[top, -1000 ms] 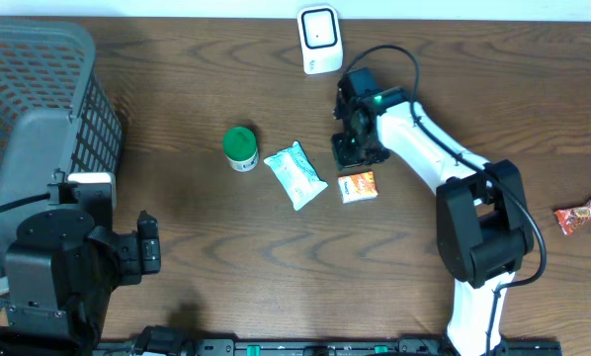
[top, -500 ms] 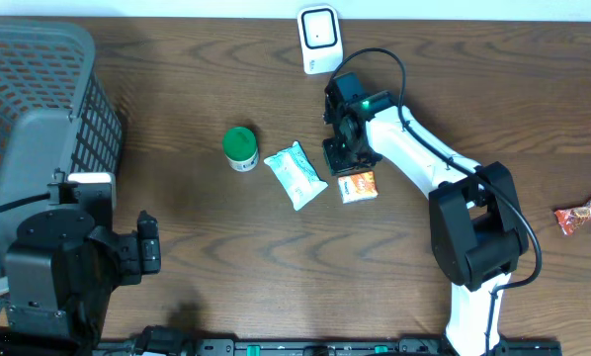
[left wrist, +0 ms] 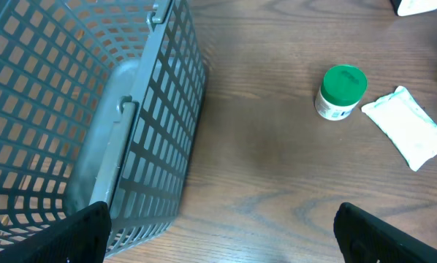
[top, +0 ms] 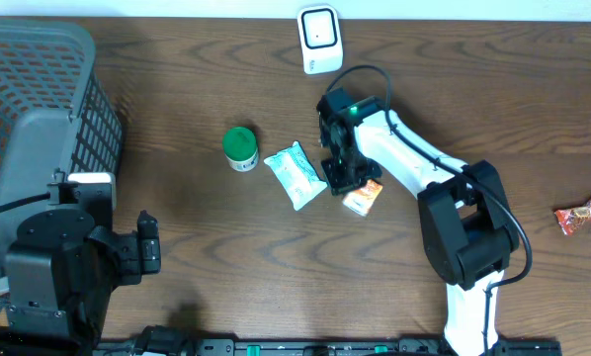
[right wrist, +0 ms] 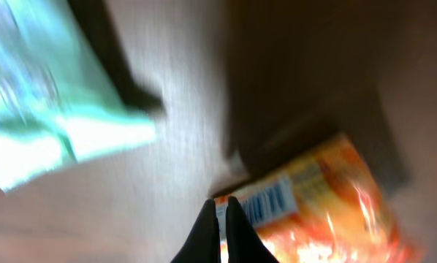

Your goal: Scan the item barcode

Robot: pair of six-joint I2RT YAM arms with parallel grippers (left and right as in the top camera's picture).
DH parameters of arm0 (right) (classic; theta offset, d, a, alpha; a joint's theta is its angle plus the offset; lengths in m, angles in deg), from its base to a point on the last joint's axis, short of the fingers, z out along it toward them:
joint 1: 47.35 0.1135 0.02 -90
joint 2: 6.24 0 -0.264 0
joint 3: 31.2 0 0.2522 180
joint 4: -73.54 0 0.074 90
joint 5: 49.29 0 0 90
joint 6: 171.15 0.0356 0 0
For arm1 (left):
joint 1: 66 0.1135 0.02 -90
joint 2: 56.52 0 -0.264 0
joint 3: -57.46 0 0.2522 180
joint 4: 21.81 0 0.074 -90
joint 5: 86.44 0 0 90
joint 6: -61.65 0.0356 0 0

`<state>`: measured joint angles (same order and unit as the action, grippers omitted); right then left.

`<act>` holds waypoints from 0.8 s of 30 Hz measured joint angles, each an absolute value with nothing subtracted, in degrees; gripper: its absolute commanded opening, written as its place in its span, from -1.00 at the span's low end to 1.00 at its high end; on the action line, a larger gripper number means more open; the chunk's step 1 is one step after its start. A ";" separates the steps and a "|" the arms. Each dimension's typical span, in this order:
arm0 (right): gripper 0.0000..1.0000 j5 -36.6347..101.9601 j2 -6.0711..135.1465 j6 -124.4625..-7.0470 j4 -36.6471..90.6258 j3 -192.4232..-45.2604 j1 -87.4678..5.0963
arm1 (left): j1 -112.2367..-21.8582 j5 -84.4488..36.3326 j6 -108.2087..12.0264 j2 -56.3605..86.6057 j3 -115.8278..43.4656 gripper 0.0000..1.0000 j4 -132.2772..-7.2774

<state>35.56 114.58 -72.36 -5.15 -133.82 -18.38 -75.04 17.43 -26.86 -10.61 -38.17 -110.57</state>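
A small orange snack packet [top: 363,199] lies tilted on the wood table right of centre. In the right wrist view its barcode end [right wrist: 277,201] is by the gripper tips. My right gripper [top: 341,181] reaches down at the packet's left edge, and its tips [right wrist: 222,208] are pinched shut on that edge. The white barcode scanner [top: 318,38] stands at the table's far edge, behind the gripper. My left gripper [left wrist: 218,219] hangs wide open over bare wood near the basket, holding nothing.
A white-and-teal pouch [top: 295,174] lies just left of the right gripper, and a green-capped bottle [top: 240,148] stands further left. A grey mesh basket [top: 29,119] fills the left side. A red candy bar [top: 584,213] lies at the right edge.
The right gripper has slid left and toward the front, onto the orange packet's left edge. The packet has shifted slightly forward and turned. The left arm has not moved.
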 measured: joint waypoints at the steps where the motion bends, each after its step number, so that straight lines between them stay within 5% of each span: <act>1: -0.98 35.56 114.58 -72.92 -7.29 -133.82 -18.29 | -75.04 17.45 -26.86 -10.61 -38.17 0.96 -110.57; 9: -0.97 43.62 114.58 -73.47 -19.12 -133.76 -17.53 | -75.04 17.45 -26.86 -10.61 -38.17 0.96 -110.55; 24: -0.97 41.61 114.60 -71.77 -16.04 -133.76 -14.68 | -75.04 17.45 -26.86 -10.61 -38.17 0.96 -110.55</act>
